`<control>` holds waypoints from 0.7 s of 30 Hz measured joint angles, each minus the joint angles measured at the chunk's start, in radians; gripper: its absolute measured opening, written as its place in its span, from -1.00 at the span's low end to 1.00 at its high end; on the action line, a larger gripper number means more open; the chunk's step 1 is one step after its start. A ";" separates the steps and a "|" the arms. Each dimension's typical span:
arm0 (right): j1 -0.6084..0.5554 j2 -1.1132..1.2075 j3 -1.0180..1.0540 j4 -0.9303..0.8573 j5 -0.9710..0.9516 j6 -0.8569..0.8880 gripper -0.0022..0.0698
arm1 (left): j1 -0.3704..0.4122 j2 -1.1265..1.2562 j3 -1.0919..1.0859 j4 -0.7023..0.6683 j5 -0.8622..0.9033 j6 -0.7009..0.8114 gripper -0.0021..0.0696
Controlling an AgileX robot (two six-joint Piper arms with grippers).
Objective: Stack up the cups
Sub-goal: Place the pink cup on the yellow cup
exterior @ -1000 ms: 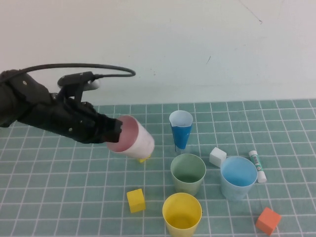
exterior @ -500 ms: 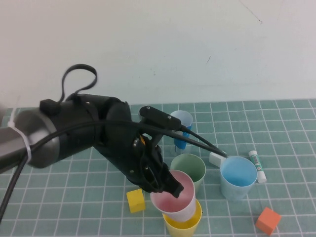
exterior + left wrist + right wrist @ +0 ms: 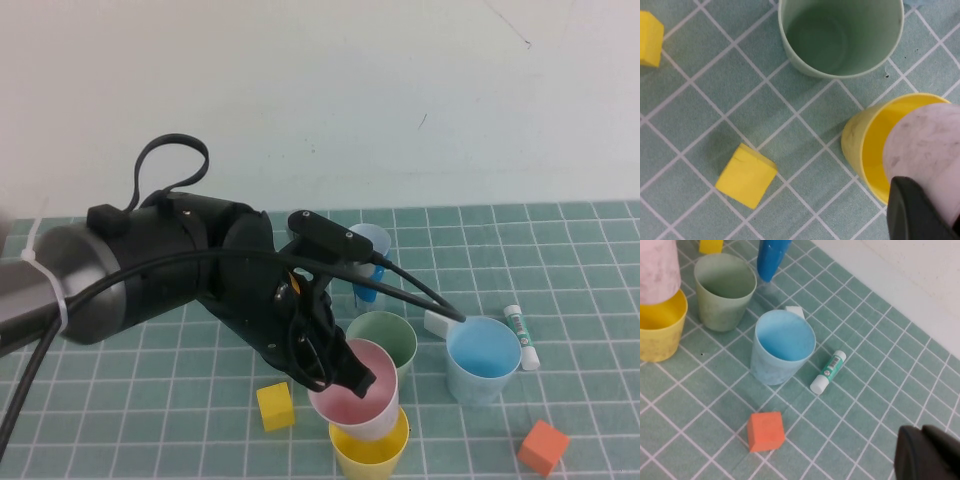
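Left hand (image 3: 345,375) is gripping the pink cup (image 3: 355,400) by its rim, fingers clamped tight on the wall, 1 dark fingertip (image 3: 915,212) showing against the pink side in the left wrist view. The pink cup is held just above the yellow cup (image 3: 370,455), mouth up and leaning a little; the yellow rim is below its base. The yellow cup is standing at the near edge of the tabletop (image 3: 150,400), directly under the hand.

The pale green cup (image 3: 385,340) is standing upright just behind the yellow one, close but apart. The light blue cup (image 3: 483,358) is standing to the right of the green cup, well clear of the hand.

Right hand (image 3: 927,452) is showing only as a dark tip in its own wrist view, closed and holding nothing, hanging above the tabletop off to the right of the light blue cup.

Other items lying about: a narrow dark blue cup (image 3: 367,262) behind the green cup, 2 yellow blocks (image 3: 275,405) left of the yellow cup, an orange block (image 3: 542,446), a white block (image 3: 437,322), a glue stick (image 3: 521,336).
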 joint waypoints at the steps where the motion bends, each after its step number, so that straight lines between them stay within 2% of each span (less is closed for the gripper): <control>1: 0.000 0.000 0.000 0.002 0.000 0.000 -0.95 | 0.000 0.000 0.000 0.000 0.000 0.002 -0.92; 21: 0.000 0.000 0.000 0.026 -0.002 0.003 -0.95 | -0.008 0.051 0.000 -0.015 0.008 0.075 -0.92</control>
